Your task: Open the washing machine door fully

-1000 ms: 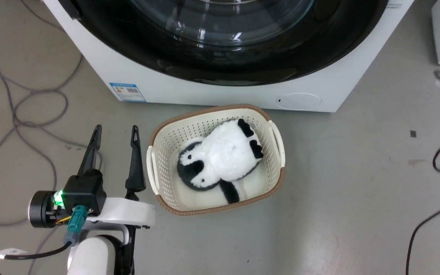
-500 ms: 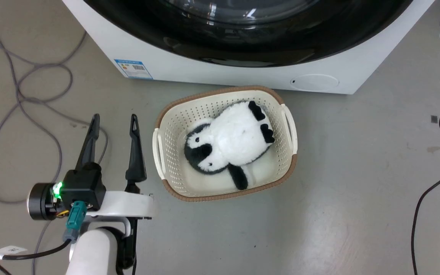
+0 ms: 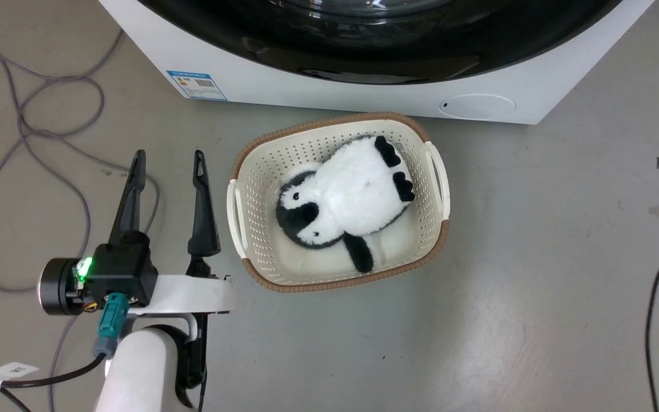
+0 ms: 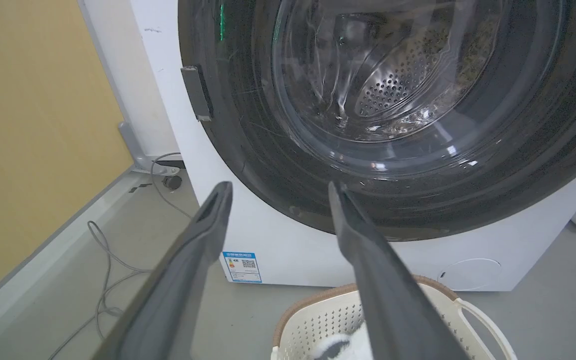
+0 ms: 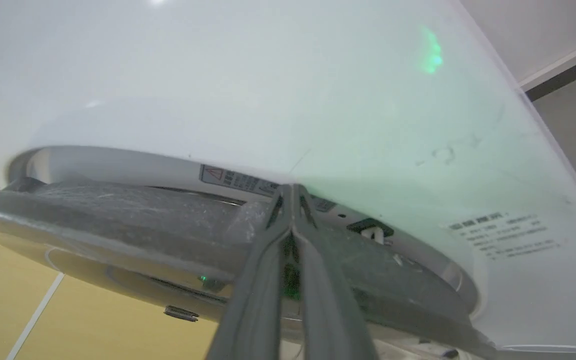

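Jaws of the right gripper [image 5: 292, 189] are pressed together with nothing between them. Its tips sit at the seam where the dark rim of the washing machine door [image 5: 118, 220] meets the white front of the washing machine [image 5: 268, 75]; whether the door is unlatched I cannot tell. Just past the tips is a warning sticker [image 5: 228, 178] with a triangle, and farther right a block of small print [image 5: 500, 232], both too small to read. The left gripper [image 3: 167, 161] hangs over the grey floor [image 3: 535, 286], its 2 fingers [image 3: 201, 200] spread wide and empty, beside a cream basket [image 3: 329, 119] holding a plush penguin [image 3: 344, 200]. Behind the basket, the machine's front carries a blue label [image 3: 196, 85] with a QR code, its writing illegible, and a round flap [image 3: 477, 106].
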